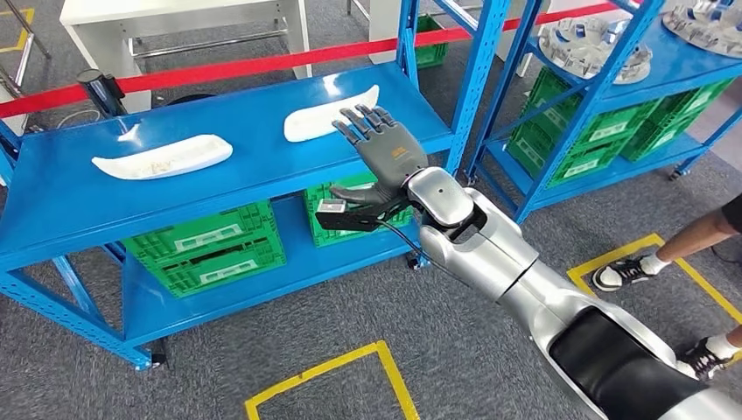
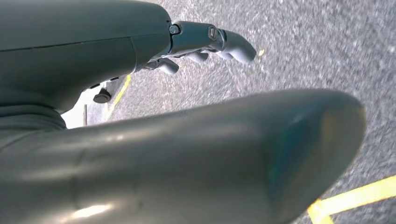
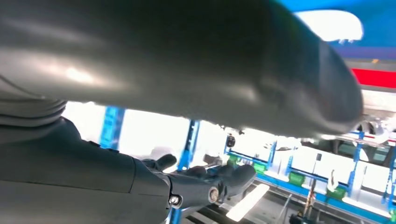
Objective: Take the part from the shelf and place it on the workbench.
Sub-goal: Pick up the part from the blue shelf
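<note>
Two long white curved parts lie on the blue shelf's top board [image 1: 79, 188]: one [image 1: 163, 157] at the left, the other [image 1: 328, 114] toward the right. My right hand [image 1: 382, 149] hovers over the board's right end with fingers spread and nothing in it, its fingertips [image 1: 359, 116] at the near edge of the right part. In the right wrist view the thick thumb [image 3: 196, 60] and dark fingers [image 3: 210, 184] hold nothing, and a white part [image 3: 332, 24] shows past the thumb. My left hand [image 2: 187, 46] hangs over the grey floor, fingers loosely curled, holding nothing.
Green crates [image 1: 206, 247] fill the lower shelf. A second blue rack [image 1: 604, 87] with round metal parts and more green crates stands at the right. A red barrier tape [image 1: 262, 63] runs behind the shelf. A person's feet [image 1: 626, 271] stand by yellow floor lines at the right.
</note>
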`<move>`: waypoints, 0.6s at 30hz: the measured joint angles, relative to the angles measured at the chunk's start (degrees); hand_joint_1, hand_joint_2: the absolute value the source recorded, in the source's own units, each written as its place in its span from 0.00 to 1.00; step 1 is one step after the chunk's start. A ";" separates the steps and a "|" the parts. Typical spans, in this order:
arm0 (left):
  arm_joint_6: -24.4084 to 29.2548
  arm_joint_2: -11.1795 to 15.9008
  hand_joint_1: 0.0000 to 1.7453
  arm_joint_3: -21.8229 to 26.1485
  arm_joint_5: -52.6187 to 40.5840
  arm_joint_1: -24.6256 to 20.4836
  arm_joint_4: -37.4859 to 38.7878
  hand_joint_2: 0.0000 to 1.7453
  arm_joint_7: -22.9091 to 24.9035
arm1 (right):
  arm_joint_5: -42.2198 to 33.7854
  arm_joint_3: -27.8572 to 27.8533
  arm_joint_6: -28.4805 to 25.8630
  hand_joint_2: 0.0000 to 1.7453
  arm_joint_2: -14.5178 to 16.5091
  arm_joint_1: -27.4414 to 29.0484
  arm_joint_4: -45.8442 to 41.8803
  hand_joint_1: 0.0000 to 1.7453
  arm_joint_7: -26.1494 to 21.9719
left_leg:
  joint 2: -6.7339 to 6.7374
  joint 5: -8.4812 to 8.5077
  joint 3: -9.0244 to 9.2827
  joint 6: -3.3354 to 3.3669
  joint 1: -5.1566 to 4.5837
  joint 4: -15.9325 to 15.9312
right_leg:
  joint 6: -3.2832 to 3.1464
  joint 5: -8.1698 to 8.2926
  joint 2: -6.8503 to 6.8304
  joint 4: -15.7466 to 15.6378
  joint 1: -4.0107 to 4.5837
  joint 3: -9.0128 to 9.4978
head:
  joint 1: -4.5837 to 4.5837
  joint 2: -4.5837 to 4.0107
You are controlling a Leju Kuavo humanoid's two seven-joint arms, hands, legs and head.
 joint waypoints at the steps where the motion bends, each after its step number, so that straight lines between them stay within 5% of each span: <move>1: 0.06 0.01 0.00 0.05 0.01 0.03 -0.01 0.00 0.01 | -0.01 0.00 0.04 0.00 0.03 -0.01 0.02 0.00 -0.17 | -0.08 -0.53 0.49 0.18 -0.07 -0.02 | 0.09 -1.59 -0.06 3.30 0.02 -2.57 | 0.02 0.00; 3: 0.15 -0.01 0.00 0.12 0.01 0.18 -0.01 0.00 0.05 | -0.08 0.00 0.08 0.00 0.04 0.07 0.08 0.00 -0.50 | -0.30 -1.73 1.81 0.31 -0.26 -0.02 | -0.04 -4.59 -0.06 6.26 0.09 -6.23 | 0.01 0.00; 4: 0.19 -0.02 0.00 0.14 0.01 0.25 -0.01 0.00 0.08 | -0.13 0.00 0.05 0.00 0.04 0.10 0.10 0.00 -0.62 | -0.42 -2.37 2.62 0.30 -0.34 -0.02 | -0.27 -4.57 -0.06 5.20 0.19 -6.80 | 0.01 0.00; 5: 0.22 -0.03 0.00 0.16 0.01 0.27 -0.01 0.00 0.09 | -0.16 0.00 -0.02 0.00 0.04 0.10 0.11 0.00 -0.71 | -0.52 -3.04 3.53 0.25 -0.43 -0.03 | -0.66 -2.93 -0.06 2.31 0.37 -6.46 | 0.02 0.00; 8: 0.32 -0.17 0.00 0.19 0.00 0.17 0.02 0.00 0.15 | -0.20 -0.01 -0.25 0.00 0.05 0.20 0.19 0.00 -0.88 | -0.77 -5.03 5.74 -0.16 -0.74 -0.10 | -2.08 5.67 0.08 -8.44 1.25 -3.81 | 0.02 0.00; 9: 0.35 -0.23 0.00 0.20 0.00 0.12 0.03 0.00 0.18 | -0.20 -0.02 -0.28 0.00 0.07 0.27 0.24 0.00 -0.90 | -0.84 -5.48 6.23 -0.45 -0.82 -0.22 | -2.35 7.04 0.18 -10.09 1.46 -3.21 | 0.04 0.00; 12: 0.39 -0.27 0.00 0.23 -0.02 0.00 0.01 0.00 0.21 | -0.25 -0.07 -0.39 0.00 0.30 0.32 0.35 0.00 -0.90 | -0.84 -5.38 6.88 -1.48 -0.91 0.56 | -3.00 6.84 0.45 -11.20 1.32 -1.64 | 0.07 0.00; 15: 0.40 -0.31 0.00 0.26 -0.01 -0.10 0.01 0.00 0.21 | -0.26 -0.11 -0.50 0.00 0.62 0.35 0.38 0.00 -0.91 | -0.40 -6.59 2.97 -2.19 -0.85 7.75 | -3.96 5.71 0.46 -11.58 1.05 0.38 | -0.07 0.00; 18: 0.49 -0.30 0.00 0.39 0.05 -0.04 0.01 0.00 0.38 | -0.18 -0.11 -0.60 0.00 1.24 0.93 0.48 0.00 -0.97 | -0.23 -11.11 -3.29 -2.59 -0.80 15.31 | -4.14 3.93 0.56 -11.59 1.04 2.32 | -0.10 0.00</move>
